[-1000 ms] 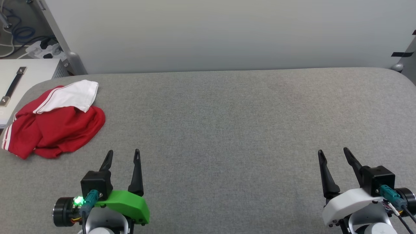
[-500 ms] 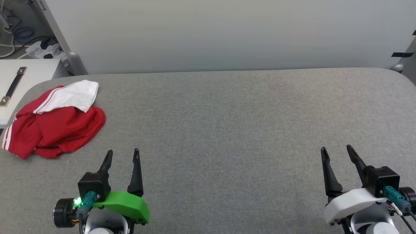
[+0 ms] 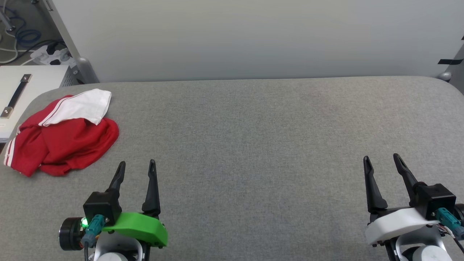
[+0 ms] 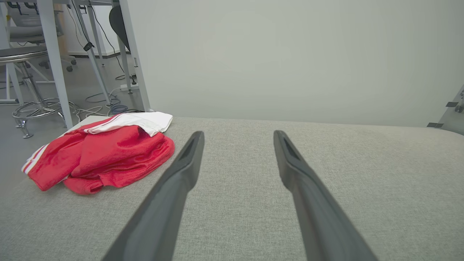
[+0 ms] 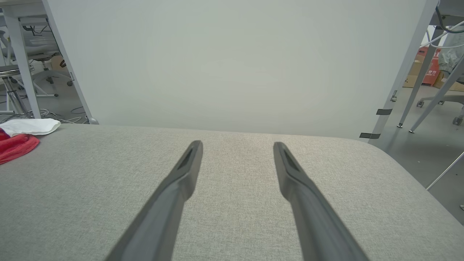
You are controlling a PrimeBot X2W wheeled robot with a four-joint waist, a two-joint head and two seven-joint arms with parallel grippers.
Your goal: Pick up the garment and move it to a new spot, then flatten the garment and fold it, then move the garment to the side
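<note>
Garment: the garment point(image 3: 61, 139) lies crumpled at the far left corner of the desk point(image 3: 253, 137), with a white sleeve folded over the red body and its striped edge at the desk's left rim.
Left gripper: the left gripper point(image 3: 137, 162) is released, its fingers spread, and it sits near the garment but apart from it, with bare grey fabric between them.
Right gripper: the right gripper point(image 3: 381, 157) is released and holds nothing, well apart from the garment at the desk's right side.
Behind: a pale panel point(image 3: 253, 36) stands along the far edge.
Left surroundings: a white cabinet point(image 3: 36, 78) with a dark handle stands beside the desk; a power strip point(image 3: 49, 55) and cables lie on the floor.
Right surroundings: black tape point(image 3: 447, 61) marks a frame post.
</note>
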